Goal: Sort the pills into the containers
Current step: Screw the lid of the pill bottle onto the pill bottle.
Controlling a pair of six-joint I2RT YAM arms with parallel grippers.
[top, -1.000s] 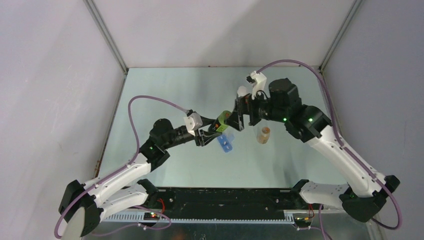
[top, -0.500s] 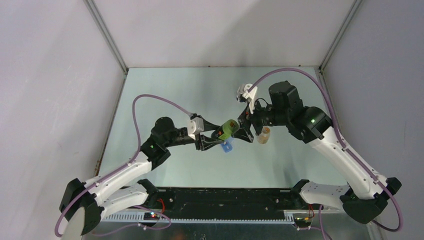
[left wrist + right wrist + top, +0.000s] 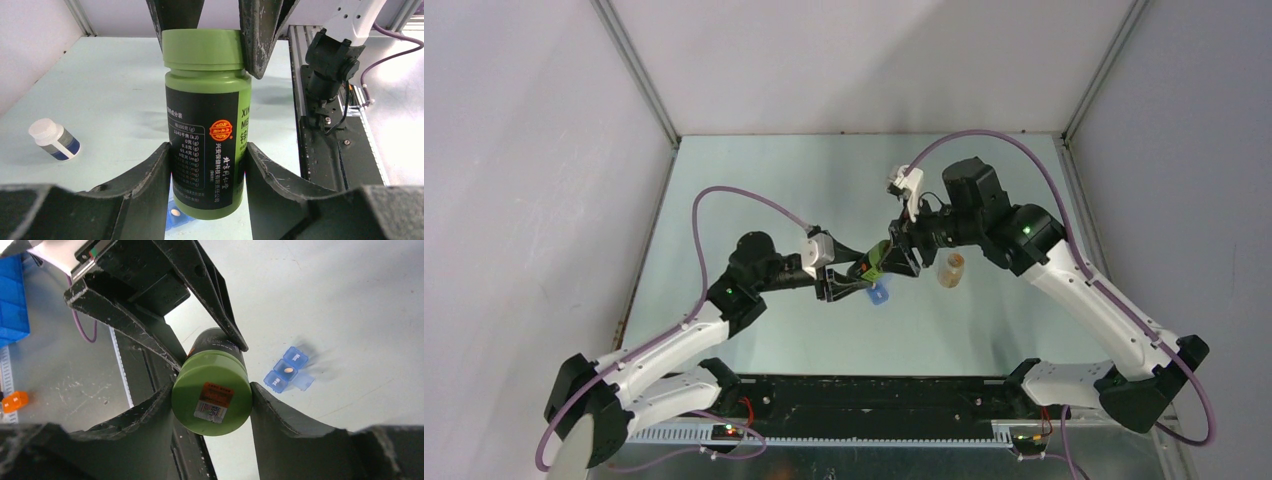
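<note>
The green bottle [image 3: 876,258] is held in the air above the middle of the table [image 3: 764,180], tilted, between the two arms. The left gripper [image 3: 207,150] is clamped on its body, with one finger pressed on each side of the black label, at the lower part. The right gripper [image 3: 211,390] comes from the opposite side and is closed on the cap [image 3: 210,405]; in its own wrist view both fingers touch the rim of the cap, one at the left and one at the right. Under the bottle, flat on the table, lies the blue pill organizer [image 3: 274,379], with one pale orange pill [image 3: 288,370] in one compartment. It is apart from the bottle and from both grippers. An amber bottle [image 3: 951,268] stands upright just beside the right wrist, to the right of the organizer; whether it touches the arm I cannot tell. A small white bottle [image 3: 52,141] is well apart from the grippers, with bare surface around it. From the top view, a wide band of table lies between the grippers and the back wall [image 3: 874,60], and also toward the left edge. At the near edge runs the black rail [image 3: 325,150], close to the arm bases.
</note>
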